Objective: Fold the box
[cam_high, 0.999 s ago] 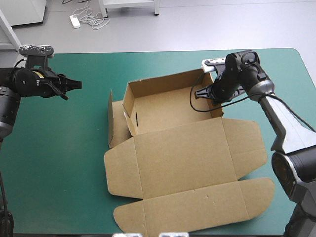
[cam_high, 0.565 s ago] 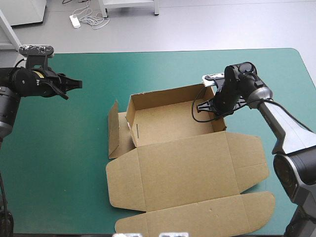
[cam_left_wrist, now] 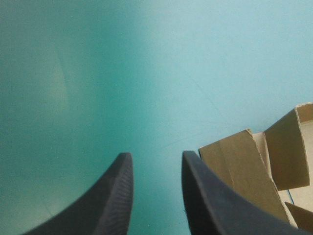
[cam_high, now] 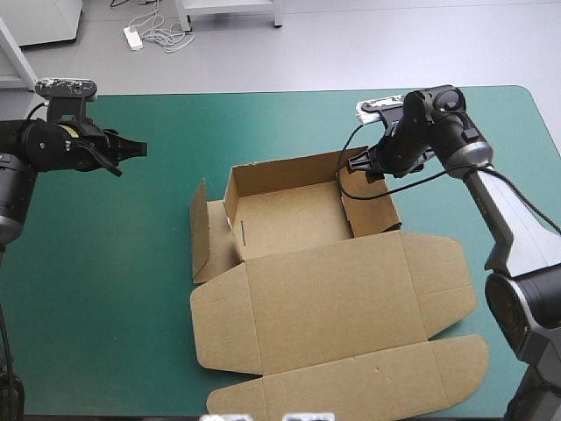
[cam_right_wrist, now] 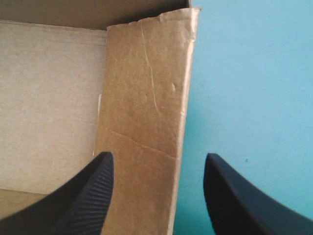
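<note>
High view: brown box (cam_high: 289, 219) sits mid-table on the teal-green cover (cam_high: 114, 289), a little right of centre. Far half stands as an open tray. The lid (cam_high: 329, 303) lies flat toward the near edge, and its tuck flap (cam_high: 351, 381) is also flat.

- Right gripper (cam_high: 359, 167) hangs at the tray's far right corner, over the top of the right wall (cam_high: 372, 215).
- Right wrist view: right gripper (cam_right_wrist: 157, 159) has its fingers released and spread wide. One is over the tray floor, the other over bare cover, and the right wall (cam_right_wrist: 146, 122) runs between them. Nothing is grasped. Straddling it this way looks meant for pinching or pressing the wall to seat it, since the wall leans inward and is creased.
- Left gripper (cam_high: 131, 151) is parked toward the far left, well apart from the box, probably to stay clear while the other arm works.
- Left wrist view: left gripper (cam_left_wrist: 155, 161) shows a narrow gap between its fingers with only cover there, so it holds nothing. The box's left side flap (cam_left_wrist: 239, 171) is just ahead and to one side.
- That side flap (cam_high: 202, 232) stands loose outside the tray's left wall, not tucked. Judged: the walls need finishing and the lid is untouched.
</note>
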